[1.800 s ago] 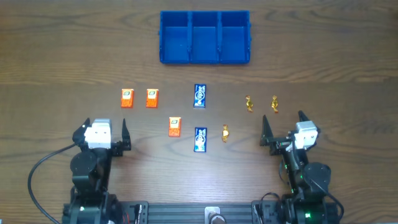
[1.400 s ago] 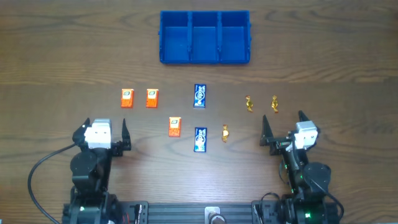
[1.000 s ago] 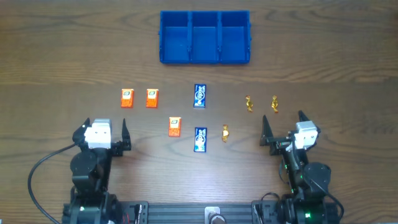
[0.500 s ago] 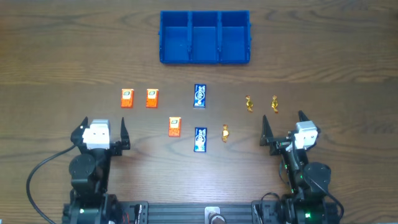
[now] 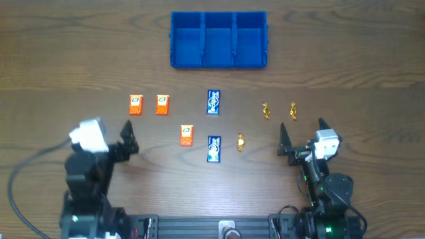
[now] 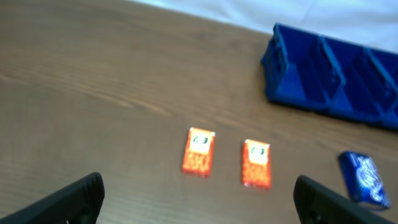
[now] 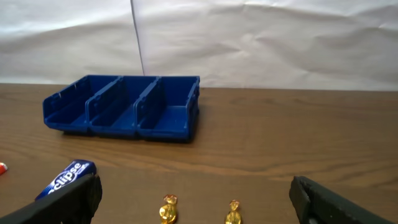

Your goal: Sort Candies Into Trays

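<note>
The tray (image 5: 219,13) stands at the far middle of the desk (image 5: 66,66). Before it a row runs from left to right: first short packet (image 5: 135,105), second short packet (image 5: 163,105), first long packet (image 5: 213,102), first sweet (image 5: 265,110), second sweet (image 5: 293,110). Nearer to the arms lie a third short packet (image 5: 187,135), a second long packet (image 5: 214,149) just right of it, then a third sweet (image 5: 241,141).

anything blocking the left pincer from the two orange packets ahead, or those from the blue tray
Nothing visible. Bare wooden table lies between the open left pincer and the two flat orange candy packets, and between them and the blue three-compartment plastic tray.
</note>
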